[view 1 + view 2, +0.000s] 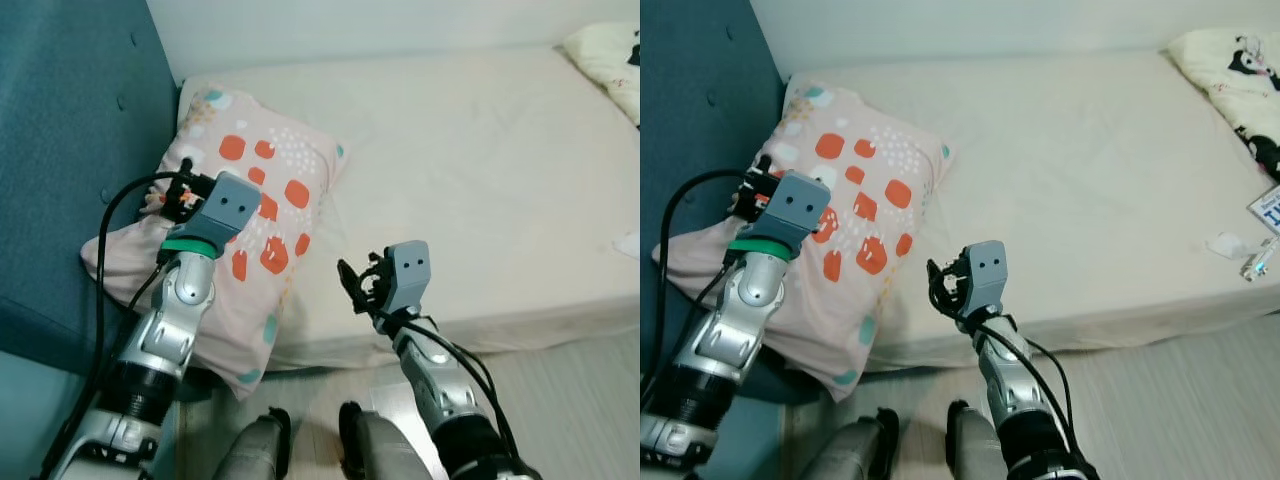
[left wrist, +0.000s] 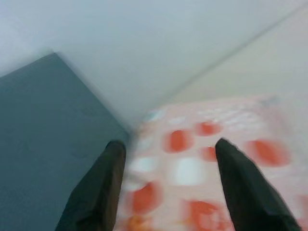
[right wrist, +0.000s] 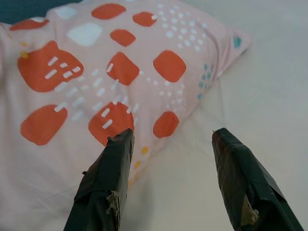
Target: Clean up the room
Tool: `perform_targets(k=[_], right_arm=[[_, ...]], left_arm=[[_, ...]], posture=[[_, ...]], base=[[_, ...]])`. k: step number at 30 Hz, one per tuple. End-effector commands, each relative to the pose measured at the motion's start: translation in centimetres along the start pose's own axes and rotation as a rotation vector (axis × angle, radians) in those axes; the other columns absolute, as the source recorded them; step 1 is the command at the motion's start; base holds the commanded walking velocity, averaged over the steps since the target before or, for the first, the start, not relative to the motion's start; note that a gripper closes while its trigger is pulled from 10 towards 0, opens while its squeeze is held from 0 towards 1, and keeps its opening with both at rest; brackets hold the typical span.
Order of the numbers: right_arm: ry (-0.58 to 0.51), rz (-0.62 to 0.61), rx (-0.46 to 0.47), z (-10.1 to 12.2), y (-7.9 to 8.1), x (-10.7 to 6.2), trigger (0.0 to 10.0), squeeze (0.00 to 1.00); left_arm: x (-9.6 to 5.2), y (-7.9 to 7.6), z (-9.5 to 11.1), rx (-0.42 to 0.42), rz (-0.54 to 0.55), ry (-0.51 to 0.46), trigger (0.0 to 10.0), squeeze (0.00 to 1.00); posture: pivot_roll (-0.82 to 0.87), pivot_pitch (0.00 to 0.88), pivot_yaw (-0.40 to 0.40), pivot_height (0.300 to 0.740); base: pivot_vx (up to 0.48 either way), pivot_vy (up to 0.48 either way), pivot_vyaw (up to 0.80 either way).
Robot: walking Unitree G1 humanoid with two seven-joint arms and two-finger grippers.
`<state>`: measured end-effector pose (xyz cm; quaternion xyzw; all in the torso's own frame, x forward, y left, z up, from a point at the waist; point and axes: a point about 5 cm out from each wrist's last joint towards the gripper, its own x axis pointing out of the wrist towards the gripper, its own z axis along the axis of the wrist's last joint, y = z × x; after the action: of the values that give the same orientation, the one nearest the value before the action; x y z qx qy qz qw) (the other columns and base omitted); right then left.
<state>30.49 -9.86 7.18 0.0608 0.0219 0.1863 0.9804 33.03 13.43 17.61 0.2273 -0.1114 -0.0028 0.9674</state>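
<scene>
A pink pillow with orange blotches lies at the head of the cream mattress, its lower corner hanging over the mattress edge. My left gripper hovers over the pillow's left side, open, with nothing between its fingers. My right gripper is raised just right of the pillow's lower edge, above the mattress front edge, open and empty; its fingers frame the pillow in the right wrist view.
A teal padded headboard rises on the left, a white wall behind. A second patterned pillow lies at the far right, with small papers near the mattress edge. Pale wood floor lies below.
</scene>
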Motion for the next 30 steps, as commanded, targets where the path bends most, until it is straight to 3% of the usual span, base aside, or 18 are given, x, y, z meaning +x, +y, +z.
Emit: perform_targets(k=[1,3,9,13,23,30], right_arm=[[-0.038,0.005,0.019,0.3,0.1,-0.4,10.0,0.00],[-0.118,0.008,0.026,1.7,0.3,-0.6,10.0,0.00],[-0.163,-0.016,0.017,2.5,0.0,-1.0,10.0,0.00],[-0.177,-0.032,0.006,2.8,-0.4,-1.4,10.0,0.00],[-0.218,-0.032,-0.003,4.3,-0.8,-0.9,10.0,0.00],[-0.227,-0.057,0.057,4.7,-1.1,-0.1,10.0,0.00]], left_arm=[[-0.6,-1.4,-0.3,-0.192,-0.104,0.081,10.0,0.00],[-1.5,-2.7,0.0,-0.374,-0.208,0.109,10.0,0.00],[-2.5,-3.4,0.2,-0.432,-0.272,0.095,10.0,0.00],[-2.7,-3.6,0.5,-0.457,-0.291,0.086,10.0,0.00],[-1.9,-3.3,0.5,-0.421,-0.292,0.094,10.0,0.00],[-1.5,-3.8,0.4,-0.409,-0.306,0.105,10.0,0.00]], posture=[[0.01,0.095,0.037,0.740],[0.00,0.079,0.034,0.740],[-0.01,0.060,0.034,0.740],[-0.02,0.045,0.035,0.740],[-0.02,0.000,0.042,0.740],[-0.02,0.000,0.053,0.740]], base=[[0.000,0.000,0.00],[0.000,0.000,0.00],[0.000,0.000,0.00],[0.000,0.000,0.00],[0.000,0.000,0.00],[0.000,0.000,0.00]])
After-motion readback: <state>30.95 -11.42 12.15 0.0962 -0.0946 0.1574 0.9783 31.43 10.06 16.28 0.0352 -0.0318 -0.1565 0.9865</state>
